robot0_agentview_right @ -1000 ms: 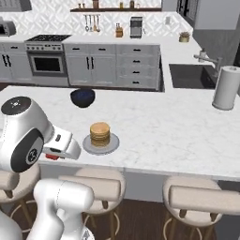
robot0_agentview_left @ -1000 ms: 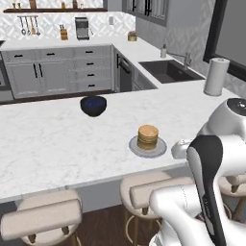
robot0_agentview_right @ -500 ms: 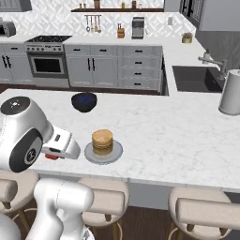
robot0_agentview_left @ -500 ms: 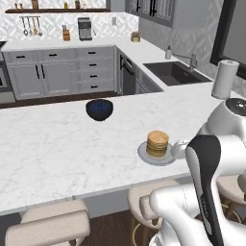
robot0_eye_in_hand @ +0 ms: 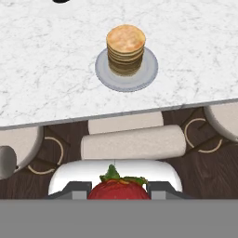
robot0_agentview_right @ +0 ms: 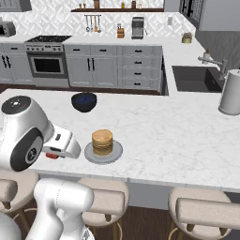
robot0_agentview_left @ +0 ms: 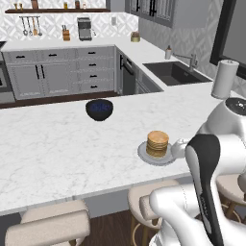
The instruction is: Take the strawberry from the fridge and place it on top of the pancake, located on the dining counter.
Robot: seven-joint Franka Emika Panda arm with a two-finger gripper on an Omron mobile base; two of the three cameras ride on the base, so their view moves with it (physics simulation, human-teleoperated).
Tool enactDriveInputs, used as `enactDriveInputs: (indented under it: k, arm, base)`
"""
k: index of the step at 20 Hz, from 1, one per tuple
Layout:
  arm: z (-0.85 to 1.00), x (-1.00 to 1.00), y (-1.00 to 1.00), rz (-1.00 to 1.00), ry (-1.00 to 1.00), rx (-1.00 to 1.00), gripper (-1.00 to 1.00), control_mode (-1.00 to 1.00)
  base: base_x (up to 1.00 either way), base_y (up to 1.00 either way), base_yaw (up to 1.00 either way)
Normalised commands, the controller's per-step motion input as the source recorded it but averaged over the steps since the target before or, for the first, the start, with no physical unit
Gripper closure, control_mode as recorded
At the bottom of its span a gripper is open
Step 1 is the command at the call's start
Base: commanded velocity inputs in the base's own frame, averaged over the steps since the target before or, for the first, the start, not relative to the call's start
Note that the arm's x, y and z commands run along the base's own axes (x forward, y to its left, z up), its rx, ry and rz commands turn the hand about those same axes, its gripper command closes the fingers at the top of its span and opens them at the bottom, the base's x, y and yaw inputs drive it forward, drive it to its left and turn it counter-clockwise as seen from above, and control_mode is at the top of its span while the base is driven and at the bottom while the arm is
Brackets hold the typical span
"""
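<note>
1 strawberry (robot0_eye_in_hand: 119,188) (in claw (robot0_eye_in_hand: 119,189)) | 1 pancake (robot0_eye_in_hand: 125,49) stack | 1 plate (robot0_eye_in_hand: 105,72)

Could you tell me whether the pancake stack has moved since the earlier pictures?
No: the pancake stack keeps its spot relative to the dark bowl; only the camera shifted.

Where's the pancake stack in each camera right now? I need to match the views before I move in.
Left base view: the pancake sits right of centre on its grey plate, near the dining counter front edge.
Right base view: pancake left of centre, beside the gripper.
Hand view: pancake upper centre, beyond the strawberry.
Shared landmark: the dark bowl behind the stack.
</note>
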Motion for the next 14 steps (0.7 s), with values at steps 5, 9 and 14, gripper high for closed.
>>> enactDriveInputs:
  k: [5,9,14]
  arm:
    - [0.13,0.93,0.00,0.07,0.03,-0.03,1.00,-1.00]
    - [0.21,0.97,-0.02,0.09,0.01,-0.01,1.00,-1.00]
    - [-0.01,0.99,-0.01,0.07,0.00,0.00,1.00,-1.00]
  base:
    - [0.00,0.00,0.00]
    - [0.00,0.00,0.00]
    - [0.00,0.00,0.00]
